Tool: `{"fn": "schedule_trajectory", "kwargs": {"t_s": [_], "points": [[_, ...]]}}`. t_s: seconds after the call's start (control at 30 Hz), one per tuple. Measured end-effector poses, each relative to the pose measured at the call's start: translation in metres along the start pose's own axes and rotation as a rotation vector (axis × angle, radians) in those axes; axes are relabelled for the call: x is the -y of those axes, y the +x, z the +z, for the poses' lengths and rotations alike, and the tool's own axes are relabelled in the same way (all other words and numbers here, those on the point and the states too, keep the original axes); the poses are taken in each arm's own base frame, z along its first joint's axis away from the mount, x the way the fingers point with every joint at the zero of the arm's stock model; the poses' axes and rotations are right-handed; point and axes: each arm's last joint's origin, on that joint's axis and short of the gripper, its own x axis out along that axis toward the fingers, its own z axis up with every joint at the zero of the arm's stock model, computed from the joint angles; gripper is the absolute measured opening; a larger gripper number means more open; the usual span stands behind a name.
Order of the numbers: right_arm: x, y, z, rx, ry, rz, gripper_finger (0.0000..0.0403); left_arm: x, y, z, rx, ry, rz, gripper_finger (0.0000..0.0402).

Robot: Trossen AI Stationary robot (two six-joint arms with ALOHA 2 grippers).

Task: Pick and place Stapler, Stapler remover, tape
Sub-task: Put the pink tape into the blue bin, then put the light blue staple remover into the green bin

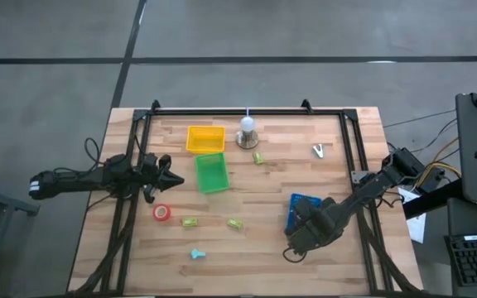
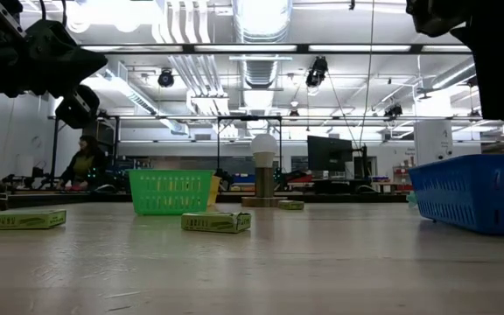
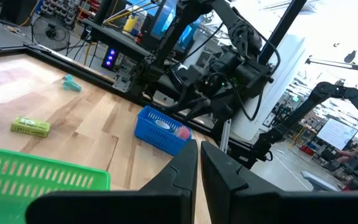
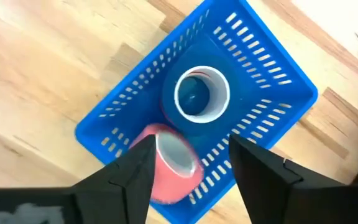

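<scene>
Wooden planks make up the worktop point(image 1: 255, 207), framed by black rails, with grey floor around it and a busy workshop beyond, where a person point(image 2: 82, 163) sits far off.

Two dark arms reach in from the sides. At the left edge the left arm lies level, and the left claw point(image 1: 175, 178) points toward the green tray, its fingers point(image 3: 185, 177) pressed nearly together with nothing between them. From the right edge the right arm bends down over the blue tray point(image 1: 297, 204), near the worktop's right front. Seen from the wrist, the right claw point(image 4: 190, 160) hangs above that tray with its fingers parted, and a red tape roll point(image 4: 169, 163) sits between them, tilted. I cannot tell whether the fingers touch it. Just beyond that roll, a second tape roll point(image 4: 202, 93), with a white core and blue tape around it, lies flat on the blue tray's floor.

A green tray point(image 1: 212, 172) sits left of centre, with a yellow tray point(image 1: 205, 138) touching its far end. Near the back rail a white bulb on a round base point(image 1: 248, 132) stands beside the yellow tray.

Smaller things lie scattered. Another red tape roll point(image 1: 162, 213) rests on the worktop near the left claw. Three small yellow-green boxes point(image 1: 190, 222) point(image 1: 234, 223) point(image 1: 258, 157) lie apart, two in front and one by the bulb. A small teal item point(image 1: 196, 254) sits at the front, and a small metal piece point(image 1: 318, 151) toward the right rear.
</scene>
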Motion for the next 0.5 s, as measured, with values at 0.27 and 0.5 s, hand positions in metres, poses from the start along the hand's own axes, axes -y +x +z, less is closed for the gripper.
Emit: {"fn": "schedule_trajectory", "kwargs": {"t_s": [0.27, 0.5], "points": [[-0.006, -0.013, 0.006, 0.045, 0.03, 0.061, 0.0203, 0.0, 0.0, 0.0, 0.0, 0.0, 0.0, 0.0023], [-0.026, -0.028, 0.036, 0.101, 0.03, 0.254, 0.0203, 0.0, 0.0, 0.0, 0.0, 0.0, 0.0, 0.0023]]}}
